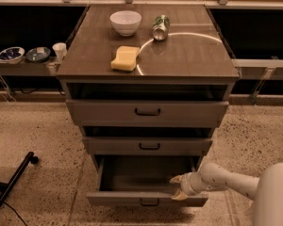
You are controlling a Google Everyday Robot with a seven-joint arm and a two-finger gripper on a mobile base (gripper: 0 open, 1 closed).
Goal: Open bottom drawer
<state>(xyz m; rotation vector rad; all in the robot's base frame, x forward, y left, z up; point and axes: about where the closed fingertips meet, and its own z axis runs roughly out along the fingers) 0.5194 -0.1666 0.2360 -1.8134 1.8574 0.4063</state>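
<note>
The bottom drawer of the grey-brown cabinet is pulled out, showing its plain grey-brown inside. Its shallow front carries a small dark bar handle. My gripper comes in from the lower right on a white arm. Its pale fingers sit at the top edge of the drawer front, right of the handle, one fingertip over the drawer's inside and one at the front edge. The middle drawer and the top drawer stand above, each out a little.
On the cabinet top lie a white bowl, a tipped green can and a yellow sponge. A low shelf at the left holds two small bowls and a cup. A dark bar lies on the speckled floor at the left.
</note>
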